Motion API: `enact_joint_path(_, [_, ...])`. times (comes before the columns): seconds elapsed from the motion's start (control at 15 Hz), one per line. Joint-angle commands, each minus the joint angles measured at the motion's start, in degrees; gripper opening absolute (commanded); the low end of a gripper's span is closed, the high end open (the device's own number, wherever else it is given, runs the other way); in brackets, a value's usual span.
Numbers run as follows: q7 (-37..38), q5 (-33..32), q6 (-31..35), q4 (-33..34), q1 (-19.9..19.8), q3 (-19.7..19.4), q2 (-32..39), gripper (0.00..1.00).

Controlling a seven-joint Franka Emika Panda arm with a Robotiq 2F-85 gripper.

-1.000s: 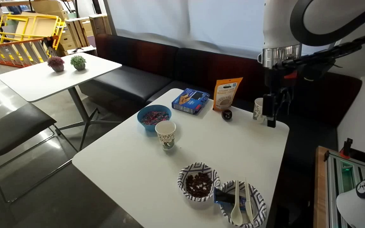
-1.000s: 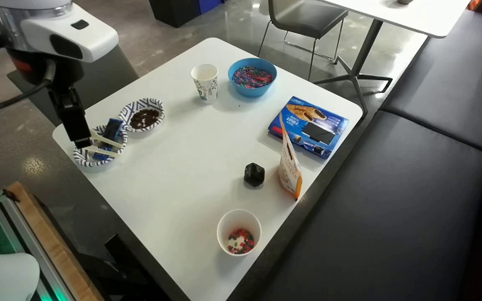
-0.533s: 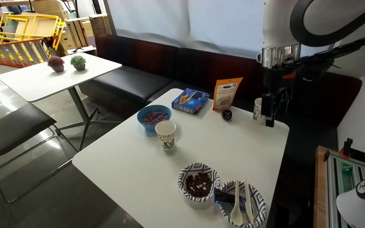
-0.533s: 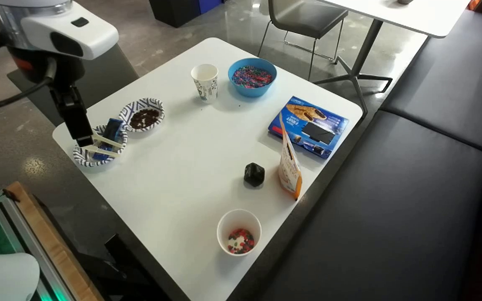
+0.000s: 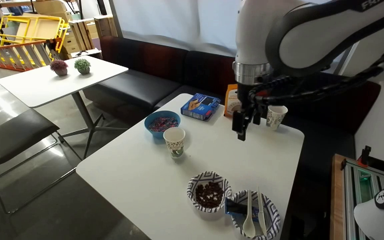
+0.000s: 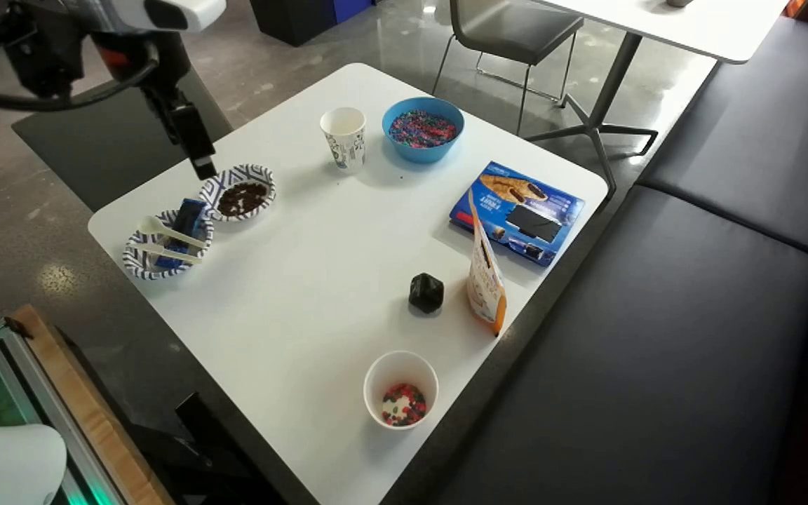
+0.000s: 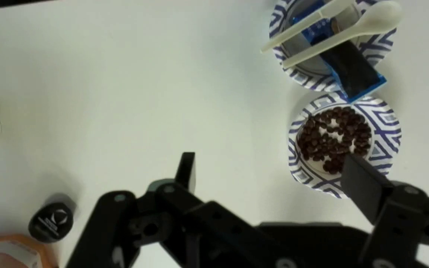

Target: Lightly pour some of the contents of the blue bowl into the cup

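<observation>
The blue bowl (image 5: 162, 124) stands near the table's far-left edge and also shows in an exterior view (image 6: 423, 151). Its contents (image 6: 423, 129) are many small red, pink, blue and dark bits. A cream patterned cup (image 5: 174, 143) stands upright beside the bowl; it also shows in an exterior view (image 6: 345, 140). Bowl and this cup are out of the wrist view. My gripper (image 5: 248, 128) is open and empty above the table, to the right of this cup and apart from it. In the wrist view its fingers (image 7: 270, 171) are spread wide with nothing between.
A second paper cup (image 6: 400, 393) holding red and dark bits stands at a corner. A patterned bowl of dark brown bits (image 7: 333, 137) and one with plastic cutlery (image 7: 318, 78) lie together. An orange bag (image 6: 487, 287), black object (image 6: 426, 293) and blue box (image 6: 520, 214) line the bench side.
My gripper has moved left in an exterior view, away from the second cup and in front of the orange bag; the other shows it moved up and right. The table objects have not moved.
</observation>
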Motion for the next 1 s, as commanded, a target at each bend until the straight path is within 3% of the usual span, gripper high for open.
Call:
enact_joint_path(0.0, [5.40, -7.72, -0.33, 13.60, 1.24, 1.96, 14.21, 1.00])
enact_joint_path(0.07, [5.73, -9.48, -0.94, 17.22, 0.76, 2.90, 17.39, 1.00])
enact_joint_path(0.53, [7.99, -19.40, -1.83, 41.48, 8.70, -1.49, 38.70, 1.00])
enact_joint_path(0.93, [9.57, -25.26, -1.60, 61.25, 15.76, -7.63, 53.90, 1.00])
